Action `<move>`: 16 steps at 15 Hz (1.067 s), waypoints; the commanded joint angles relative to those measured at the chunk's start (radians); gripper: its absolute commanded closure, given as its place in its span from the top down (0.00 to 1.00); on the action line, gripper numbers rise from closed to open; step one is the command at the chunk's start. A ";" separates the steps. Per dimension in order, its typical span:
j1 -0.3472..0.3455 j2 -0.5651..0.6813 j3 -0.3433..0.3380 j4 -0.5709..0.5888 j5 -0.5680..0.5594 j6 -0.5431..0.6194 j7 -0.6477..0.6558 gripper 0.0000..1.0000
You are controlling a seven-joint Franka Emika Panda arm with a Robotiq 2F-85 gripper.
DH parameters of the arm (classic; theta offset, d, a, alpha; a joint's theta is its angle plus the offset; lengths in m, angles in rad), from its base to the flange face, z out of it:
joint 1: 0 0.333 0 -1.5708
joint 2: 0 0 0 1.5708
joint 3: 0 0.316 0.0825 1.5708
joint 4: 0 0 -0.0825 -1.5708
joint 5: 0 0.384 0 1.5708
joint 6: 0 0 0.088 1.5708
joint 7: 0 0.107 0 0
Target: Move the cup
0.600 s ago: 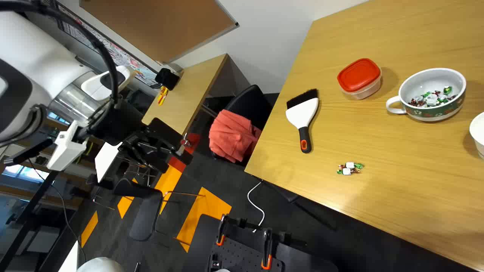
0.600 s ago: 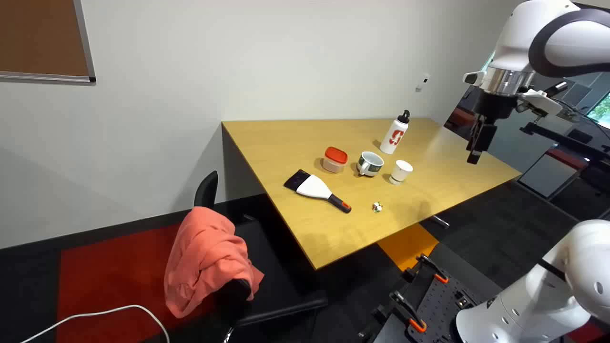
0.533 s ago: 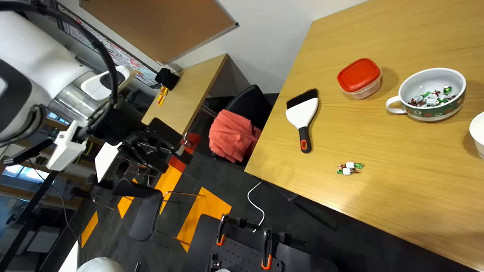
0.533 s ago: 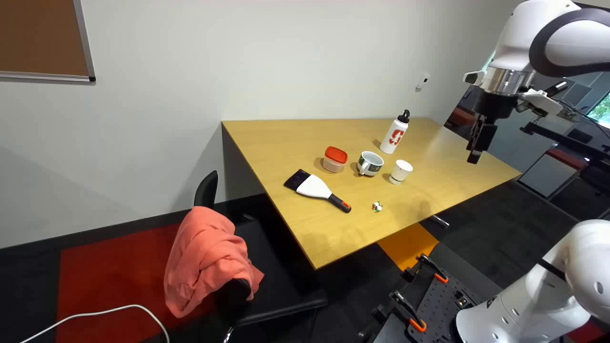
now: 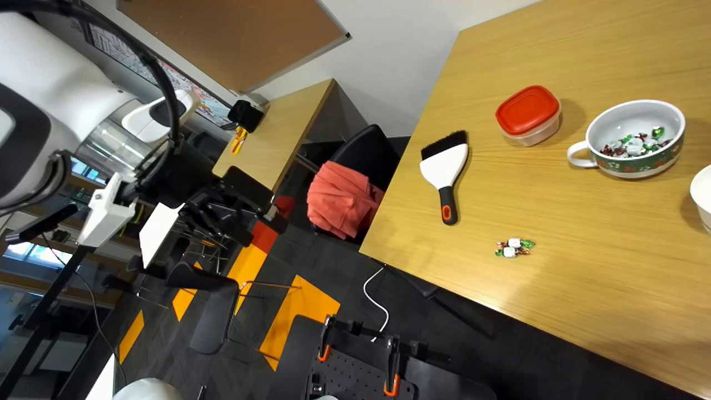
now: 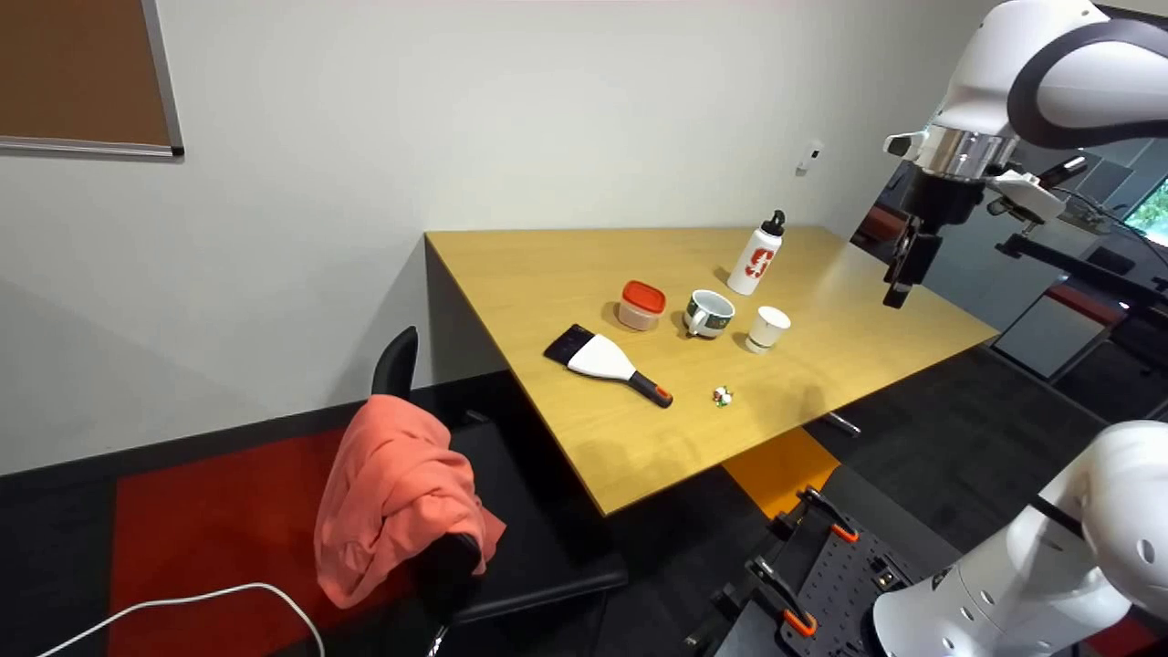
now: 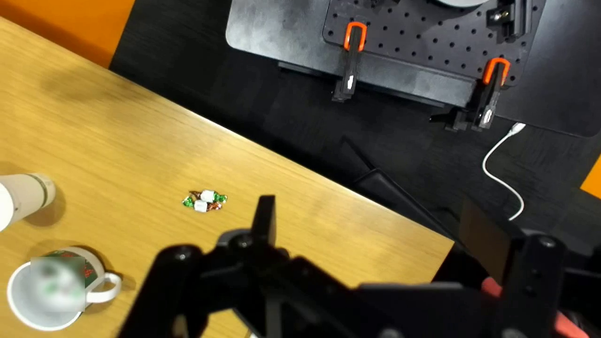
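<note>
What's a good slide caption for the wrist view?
Hand open and empty; wrapped candies, a white cup and a handled mug on the table.

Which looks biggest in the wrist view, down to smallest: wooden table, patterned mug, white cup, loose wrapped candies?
1. Wooden table
2. Patterned mug
3. White cup (visible part only; the edge cuts it off, full size unsure)
4. Loose wrapped candies

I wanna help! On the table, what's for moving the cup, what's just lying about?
For the job:
white tapered cup or green-patterned white mug, unclear which

Lying about:
red-lidded plastic tub
black-bristled white brush
shiny wrapped sweets
cylindrical white bottle
</note>
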 commanded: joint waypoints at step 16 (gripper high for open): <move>-0.099 0.391 -0.174 0.211 0.126 0.496 -0.144 1.00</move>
